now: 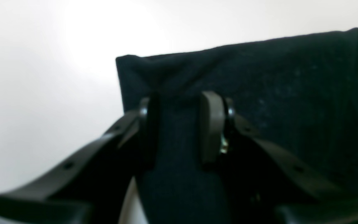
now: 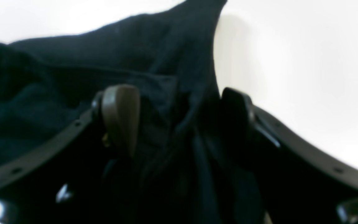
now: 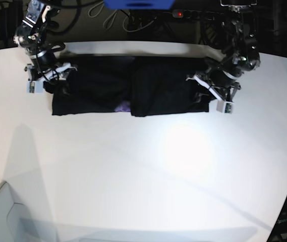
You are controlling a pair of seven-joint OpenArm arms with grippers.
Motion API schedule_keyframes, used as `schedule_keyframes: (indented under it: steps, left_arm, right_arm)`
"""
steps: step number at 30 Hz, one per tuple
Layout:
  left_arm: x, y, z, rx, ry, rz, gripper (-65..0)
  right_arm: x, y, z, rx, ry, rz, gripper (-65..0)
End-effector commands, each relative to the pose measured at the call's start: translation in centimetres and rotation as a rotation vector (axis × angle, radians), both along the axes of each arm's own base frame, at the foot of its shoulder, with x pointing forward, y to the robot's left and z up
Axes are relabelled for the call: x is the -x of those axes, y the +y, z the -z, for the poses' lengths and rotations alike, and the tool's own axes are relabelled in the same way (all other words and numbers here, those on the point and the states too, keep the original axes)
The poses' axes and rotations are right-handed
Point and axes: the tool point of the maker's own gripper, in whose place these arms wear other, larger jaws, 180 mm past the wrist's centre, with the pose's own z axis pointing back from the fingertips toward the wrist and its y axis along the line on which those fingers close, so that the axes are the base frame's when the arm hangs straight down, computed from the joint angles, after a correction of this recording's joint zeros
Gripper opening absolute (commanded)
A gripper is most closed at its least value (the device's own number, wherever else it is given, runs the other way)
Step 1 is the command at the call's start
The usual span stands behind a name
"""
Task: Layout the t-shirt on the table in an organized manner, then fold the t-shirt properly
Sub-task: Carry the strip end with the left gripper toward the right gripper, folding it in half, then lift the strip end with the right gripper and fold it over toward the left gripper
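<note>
The shirt (image 3: 128, 91) lies as a long band along the table's (image 3: 143, 171) far edge. Both the left gripper (image 1: 179, 130) and the right gripper (image 2: 179, 121) are clamped on its ends. If one pulls harder or slips, the fold could skew or bunch.

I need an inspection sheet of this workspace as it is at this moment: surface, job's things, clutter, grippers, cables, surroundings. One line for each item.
Surface: white table, bare in front, with a curved edge.
Job's things: black t-shirt lies as a long band along the far side of the table; a small purple patch shows near its middle.
Clutter: nothing seen.
Grippers: left gripper has cloth between its fingers at the shirt's end; right gripper straddles bunched cloth at the other end, and whether it is clamped is not clear.
Cables: dark cables hang behind the table's far edge.
Surroundings: a blue object and dark equipment behind the table.
</note>
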Motion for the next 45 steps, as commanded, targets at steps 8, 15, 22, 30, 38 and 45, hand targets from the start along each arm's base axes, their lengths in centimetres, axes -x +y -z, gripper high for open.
schedule_keyframes:
  steps: [8, 15, 22, 30, 38, 45]
  left_arm:
    - [-0.3, 0.1, -0.5, -0.001, -0.017, 0.002, -43.8]
    - [-0.3, 0.1, -0.5, 0.0, -0.016, -0.003, -43.8]
    - [-0.3, 0.2, -0.5, -0.002, -0.017, -0.004, -43.8]
    - [-0.3, 0.2, -0.5, -0.002, -0.015, -0.005, -43.8]
    - [-0.5, 0.3, -0.7, -0.006, -0.023, -0.003, -43.8]
    - [-0.4, 0.3, -0.7, -0.007, -0.019, -0.004, -43.8]
  right_arm:
    - [0.9, 0.4, 1.1, 0.001, 0.055, -0.021, -33.5]
    - [1.1, 2.7, 1.6, -0.014, 0.074, -0.09, -65.0]
    - [0.5, 4.4, 0.1, 0.0, 0.03, -0.148, -65.0]
    - [-2.9, 5.6, -8.4, 0.117, -0.195, -0.216, -65.0]
    - [-1.7, 10.7, -13.9, 0.135, -0.333, -0.353, -65.0]
    - [0.3, 18.2, -14.4, 0.015, -0.353, -0.539, -65.0]
